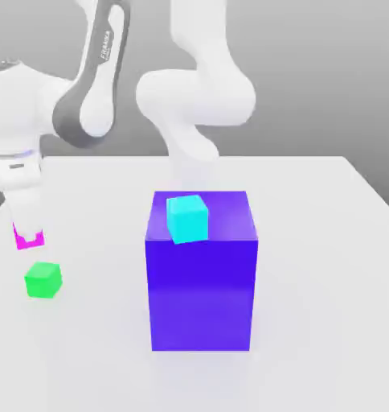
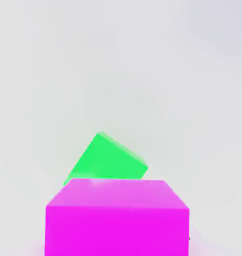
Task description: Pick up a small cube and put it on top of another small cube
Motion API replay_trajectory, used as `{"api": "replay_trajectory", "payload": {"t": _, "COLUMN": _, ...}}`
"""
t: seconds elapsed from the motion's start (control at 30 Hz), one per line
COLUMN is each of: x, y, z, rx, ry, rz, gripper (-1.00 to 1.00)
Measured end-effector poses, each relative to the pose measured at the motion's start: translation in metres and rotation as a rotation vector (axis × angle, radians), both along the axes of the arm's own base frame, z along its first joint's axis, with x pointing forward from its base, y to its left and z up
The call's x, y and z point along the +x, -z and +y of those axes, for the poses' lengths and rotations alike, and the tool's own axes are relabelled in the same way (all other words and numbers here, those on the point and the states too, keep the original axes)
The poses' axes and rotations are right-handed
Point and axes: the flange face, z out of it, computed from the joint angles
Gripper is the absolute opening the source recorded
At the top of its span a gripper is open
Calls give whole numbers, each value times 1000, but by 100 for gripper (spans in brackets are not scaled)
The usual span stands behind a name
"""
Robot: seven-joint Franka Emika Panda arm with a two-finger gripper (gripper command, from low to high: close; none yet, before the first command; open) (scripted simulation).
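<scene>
On the white table [image 1: 326, 241] stands a big blue block [image 1: 202, 282], and everything else sits relative to it. Riding on its top face is a cyan cube [image 1: 187, 218]. Well off toward the exterior view's left of the block, the gripper [image 1: 29, 235] has its fingers clamped on the small magenta cube [image 1: 28, 239], held above the table. The green cube [image 1: 43, 280] rests on the table just below it.
</scene>
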Motion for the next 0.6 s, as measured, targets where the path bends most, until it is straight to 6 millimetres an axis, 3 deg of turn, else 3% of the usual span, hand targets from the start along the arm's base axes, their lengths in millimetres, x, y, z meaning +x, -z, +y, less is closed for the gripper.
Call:
{"api": "replay_trajectory", "payload": {"t": 0.3, "x": 5, "y": 27, "z": -1, "rx": 7, "ry": -9, "rz": -11, "gripper": -100}}
{"api": "replay_trajectory", "payload": {"t": 0.53, "x": -3, "y": 60, "z": 0, "rx": -3, "ry": 3, "rz": 4, "gripper": -100}}
{"api": "replay_trajectory", "payload": {"t": 0.57, "x": -4, "y": 63, "z": 1, "rx": -4, "ry": 4, "rz": 6, "gripper": 100}}
{"api": "replay_trajectory", "payload": {"t": 0.6, "x": -4, "y": 63, "z": 1, "rx": -4, "ry": 4, "rz": 6, "gripper": 100}}
